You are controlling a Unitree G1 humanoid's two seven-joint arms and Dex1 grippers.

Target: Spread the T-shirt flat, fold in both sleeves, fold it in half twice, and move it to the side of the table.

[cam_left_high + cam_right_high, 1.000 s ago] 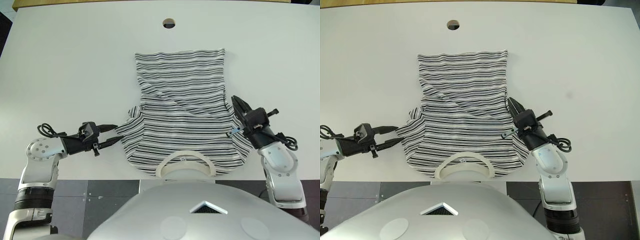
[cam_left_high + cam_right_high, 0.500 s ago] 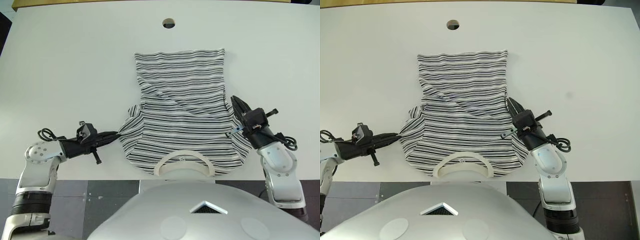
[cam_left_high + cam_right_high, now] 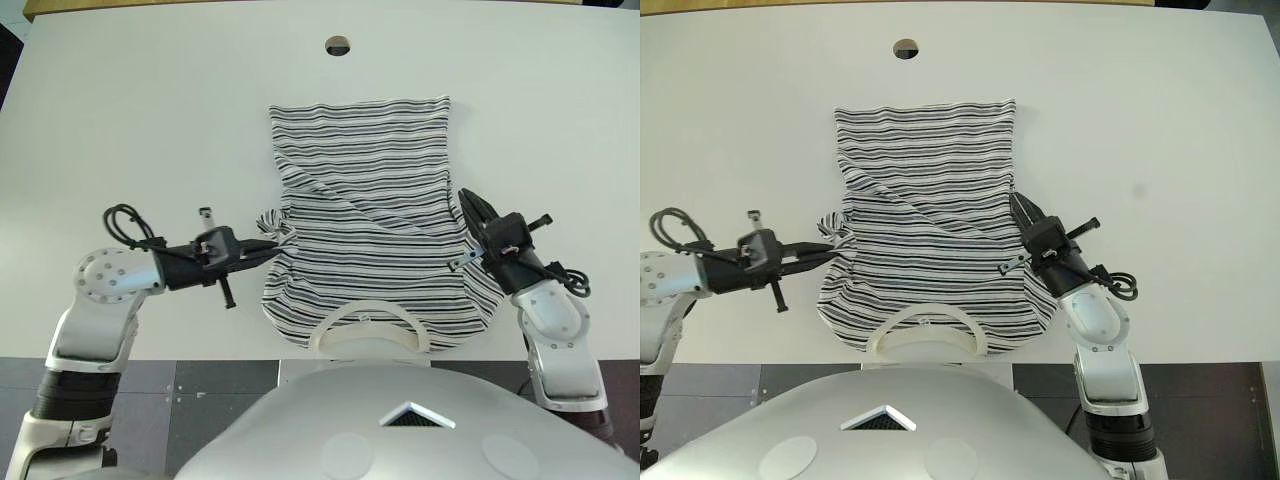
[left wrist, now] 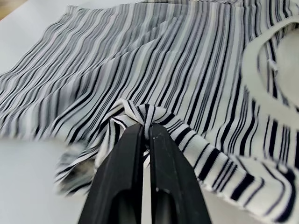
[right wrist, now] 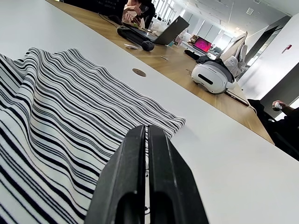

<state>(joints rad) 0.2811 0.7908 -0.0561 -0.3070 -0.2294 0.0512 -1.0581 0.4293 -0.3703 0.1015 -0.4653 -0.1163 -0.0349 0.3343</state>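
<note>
No lettering, number or sign can be read anywhere in the scene. A small tag at the collar of the striped T-shirt, a lit screen and a red mark far behind are too small to make out.
</note>
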